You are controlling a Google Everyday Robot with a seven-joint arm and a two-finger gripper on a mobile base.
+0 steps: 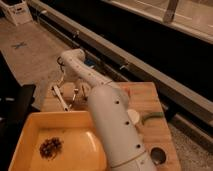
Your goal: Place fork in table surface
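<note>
My white arm reaches from the bottom middle up to the far left part of the light wooden table surface (145,95). My gripper (68,94) hangs down from the wrist, low over the table's far left corner. A slim silvery piece (75,97), apparently the fork, shows at the gripper. I cannot tell whether it is held or resting on the table. A longer white-handled utensil (59,96) lies on the table just left of the gripper.
A yellow plastic tray (30,129) stands at the front left with a dark clump (50,147) in it. A green thing (150,118) and a small white round thing (132,116) lie right of the arm. A dark railing runs behind the table.
</note>
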